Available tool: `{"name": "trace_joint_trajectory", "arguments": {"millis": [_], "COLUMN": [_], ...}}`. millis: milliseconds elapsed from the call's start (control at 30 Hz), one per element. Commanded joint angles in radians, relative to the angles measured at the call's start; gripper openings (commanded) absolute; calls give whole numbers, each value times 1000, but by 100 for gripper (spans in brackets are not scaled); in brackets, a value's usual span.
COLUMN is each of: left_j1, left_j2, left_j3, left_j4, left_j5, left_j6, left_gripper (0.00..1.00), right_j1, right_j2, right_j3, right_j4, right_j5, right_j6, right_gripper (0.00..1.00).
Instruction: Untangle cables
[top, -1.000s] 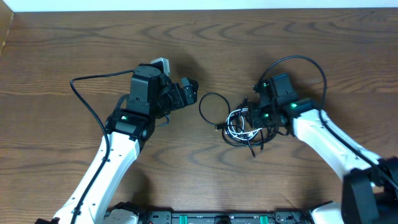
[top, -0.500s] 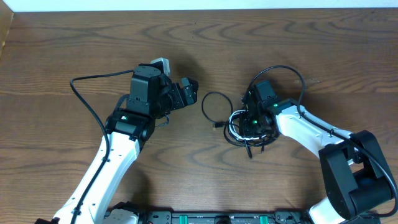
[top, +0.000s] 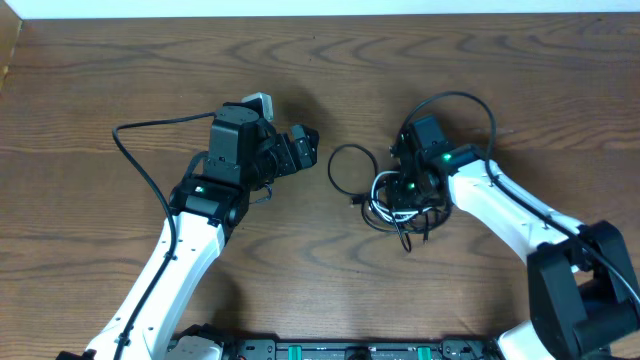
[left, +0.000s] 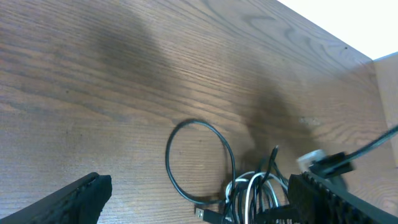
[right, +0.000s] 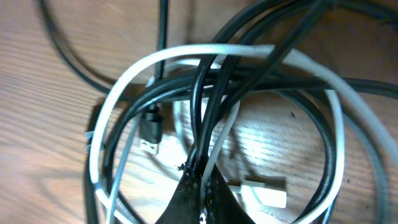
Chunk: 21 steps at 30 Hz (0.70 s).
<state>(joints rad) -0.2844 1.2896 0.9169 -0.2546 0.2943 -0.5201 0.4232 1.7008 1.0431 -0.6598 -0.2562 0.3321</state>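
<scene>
Closest in, in the right wrist view, the right arm's jaws are pressed together at the bottom centre of the frame. They look to be pinching a couple of thin black strands just where these cross in the heap of cables. The white cable arcs round that bundle. Its small white plug lies on the desk just right of the jaws, and a black plug lies up and left of them. These cords look light, limp and smooth-skinned, so I'd judge they'll slide and drag their neighbours along rather than keep any shape. A plug end or a free run outside the knot seems a better hold than the crossing. Further out, in the overhead view, the heap sits right of centre under the right arm, with one black loop spilling left. Beyond it the left arm's jaws stand spread wide, holding nothing, near the loop yet apart from it.
</scene>
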Motion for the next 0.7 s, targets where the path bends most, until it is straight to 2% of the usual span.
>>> {"name": "trace_joint_trajectory", "arguments": {"millis": [0,67,233,367,467,567,600,667], "left_j1": [-1,-1,-1,-1,-1,-1,-1,-1], "left_j2": [4,4,4,4,4,4,4,4], "left_j3": [25,25,25,25,25,25,25,25], "left_j4": [1,1,1,1,1,1,1,1], "left_j5": [11,11,11,11,11,11,11,11], "left_j6": [10,10,10,10,10,10,10,10], "left_gripper": [97,97,97,97,97,97,97,97], "right_j1": [-1,-1,-1,-10,-19,-19,-19,-19], "right_j2": [-42,-47,-47,-47,-47,-46,-46,-46], "right_j3": [38,38,38,38,37,37,37,37], "right_j4": [16,23,-29,-31,13,60,66,69], "right_j5": [-84,-110,-88,-86,-206,-292,-293,-261], "right_j6": [-37,-114,-198,-183,-145,-146,-146,-146], "right_gripper": [1,1,1,1,13,13,11,1]}}
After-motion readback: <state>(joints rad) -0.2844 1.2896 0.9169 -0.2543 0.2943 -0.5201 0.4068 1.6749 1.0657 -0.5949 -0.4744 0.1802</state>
